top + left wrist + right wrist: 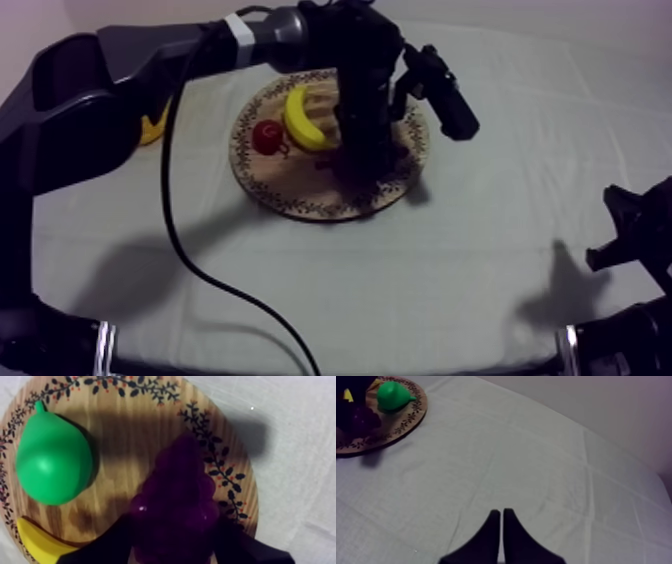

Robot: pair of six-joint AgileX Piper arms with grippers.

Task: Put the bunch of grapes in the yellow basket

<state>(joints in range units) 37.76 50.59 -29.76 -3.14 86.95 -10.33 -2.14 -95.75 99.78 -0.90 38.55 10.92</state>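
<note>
My left jaws are clenched on the bunch of grapes (175, 501), one finger against each flank. The bunch rests on the wooden board (125, 431) near its patterned rim, beside the pear (52, 461) and the banana (40, 541). My right jaws are clenched on nothing, pressed together as a wedge over the bare desk (536, 466), well apart from the board.

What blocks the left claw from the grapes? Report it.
Nothing visible: the left claw sits right at the bunch of grapes on the wooden board, with the pear and banana off to one side.
</note>
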